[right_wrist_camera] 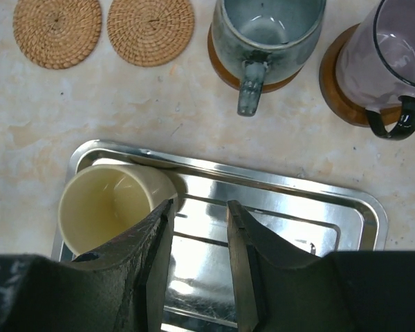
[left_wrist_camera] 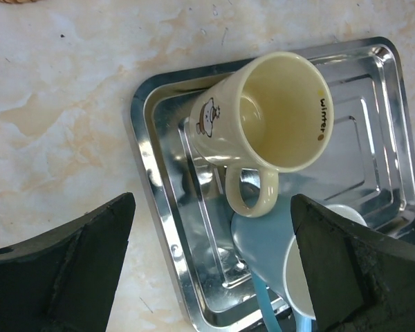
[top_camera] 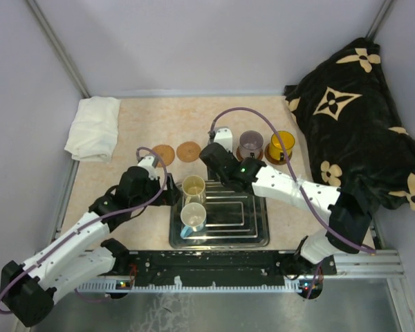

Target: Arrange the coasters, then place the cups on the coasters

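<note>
Two mugs in steel tray [top_camera: 256,238]: white-and-blue mug [top_camera: 194,218] nearest, cream mug [top_camera: 194,188] behind. Left end effector [left_wrist_camera: 213,207] spread wide. Right end effector [right_wrist_camera: 200,207] part open, pinching nothing, beside cream rim; risk of toppling by nudge. Bare coasters [right_wrist_camera: 57,31] beyond.

From my console the left arm [top_camera: 76,243], rooted around seven o'clock in the top view, shows white shell links between chunky black joint housings. The right arm [top_camera: 290,188], rooted near four o'clock, is built the same. A lilac cable [top_camera: 261,117] comes off each wrist and trails along the links. I can see a small green light [top_camera: 243,167] on the right arm's wrist housing. Both bases sit on a black rail [top_camera: 214,266] edged with a white toothed strip [top_camera: 194,284]. The left gripper [left_wrist_camera: 213,202] has broad matte-black wedge fingers [left_wrist_camera: 76,266]. The right gripper [right_wrist_camera: 200,205] has narrower dark ones with flat inner faces.
</note>
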You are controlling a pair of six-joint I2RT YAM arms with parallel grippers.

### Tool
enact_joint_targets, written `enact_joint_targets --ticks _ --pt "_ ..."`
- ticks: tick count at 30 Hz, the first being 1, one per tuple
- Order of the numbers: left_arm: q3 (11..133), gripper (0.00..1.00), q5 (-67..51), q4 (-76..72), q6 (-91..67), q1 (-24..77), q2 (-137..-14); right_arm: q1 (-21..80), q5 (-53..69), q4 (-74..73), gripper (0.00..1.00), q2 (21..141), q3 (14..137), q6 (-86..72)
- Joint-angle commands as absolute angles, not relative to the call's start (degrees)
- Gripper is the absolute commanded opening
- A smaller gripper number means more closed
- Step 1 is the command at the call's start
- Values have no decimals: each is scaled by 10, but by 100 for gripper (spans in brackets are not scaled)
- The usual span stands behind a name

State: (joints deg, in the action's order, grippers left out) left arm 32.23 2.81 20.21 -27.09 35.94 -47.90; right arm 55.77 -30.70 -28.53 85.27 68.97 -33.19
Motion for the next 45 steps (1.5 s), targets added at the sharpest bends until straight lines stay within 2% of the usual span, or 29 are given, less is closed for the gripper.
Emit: enact_joint_targets --ticks 1,16,23,27,30,37,45 --pt "319 100 -6 231 -293 366 -449 564 -300 -265 37 835 685 -339" --pt "332 100 -37 288 -359 410 -412 566 -304 -276 38 809 656 -347" --pt "410 100 -17 379 -374 451 -397 557 -313 -272 39 790 655 -340" --pt "450 100 -44 439 -387 475 -408 531 -296 -263 39 758 629 -356" --pt "454 100 -19 488 -410 497 -398 515 -277 -244 38 729 602 -359" --pt "462 99 50 481 -435 503 -371 513 -285 -261 40 707 592 -362" --pt "402 99 26 457 -431 505 -379 505 -311 -261 43 709 602 -343"
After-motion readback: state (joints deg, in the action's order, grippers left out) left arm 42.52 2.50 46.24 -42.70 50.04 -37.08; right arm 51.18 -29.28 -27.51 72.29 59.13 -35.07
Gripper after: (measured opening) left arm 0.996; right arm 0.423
